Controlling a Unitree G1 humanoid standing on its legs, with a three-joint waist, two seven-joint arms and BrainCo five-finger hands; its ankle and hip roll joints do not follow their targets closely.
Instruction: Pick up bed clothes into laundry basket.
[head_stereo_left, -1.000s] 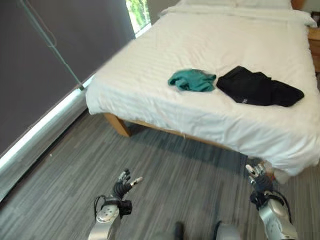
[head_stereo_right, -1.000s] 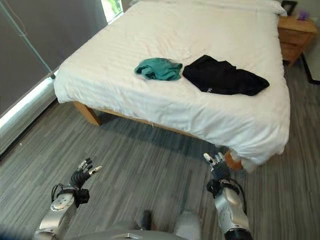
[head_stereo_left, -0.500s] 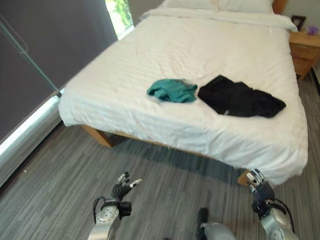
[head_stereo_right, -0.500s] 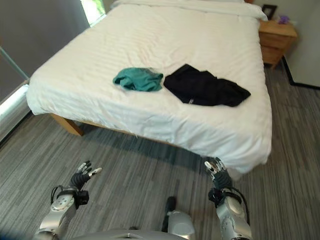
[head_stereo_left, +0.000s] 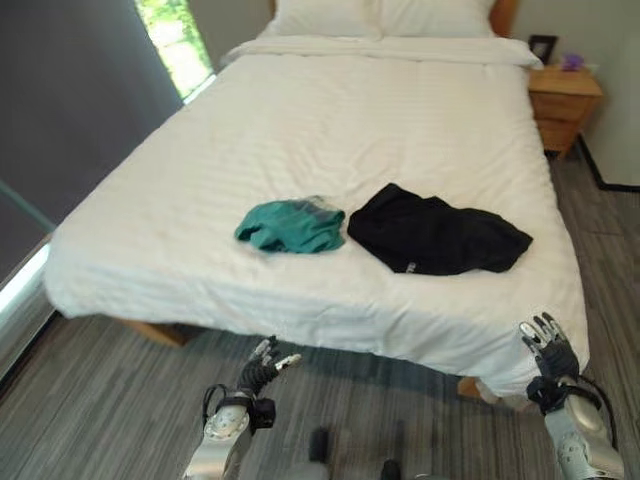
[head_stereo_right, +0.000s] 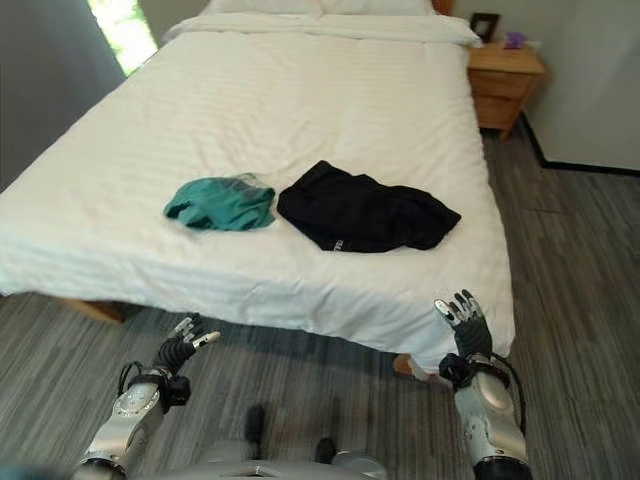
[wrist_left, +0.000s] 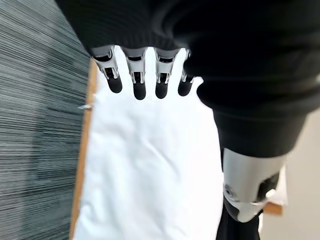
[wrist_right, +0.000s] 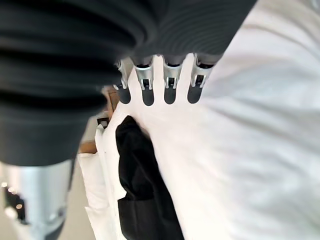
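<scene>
On the bed (head_stereo_left: 400, 120) you had a black garment (head_stereo_left: 435, 232) beside a green one (head_stereo_left: 290, 225). Your left hand (head_stereo_left: 262, 370) and right hand (head_stereo_left: 545, 348) hung low before it, fingers straight, holding nothing.

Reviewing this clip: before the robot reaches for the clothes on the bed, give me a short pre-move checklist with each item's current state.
1. Left hand free, fingers open: ok.
2. Right hand free, fingers open: ok.
3. Teal garment lying uncovered on the bed: ok.
4. Black garment beside it, uncovered: ok.
5. Hands over the bed: not ok, both sit low at its foot edge.
6. Laundry basket's location: cannot tell.
</scene>
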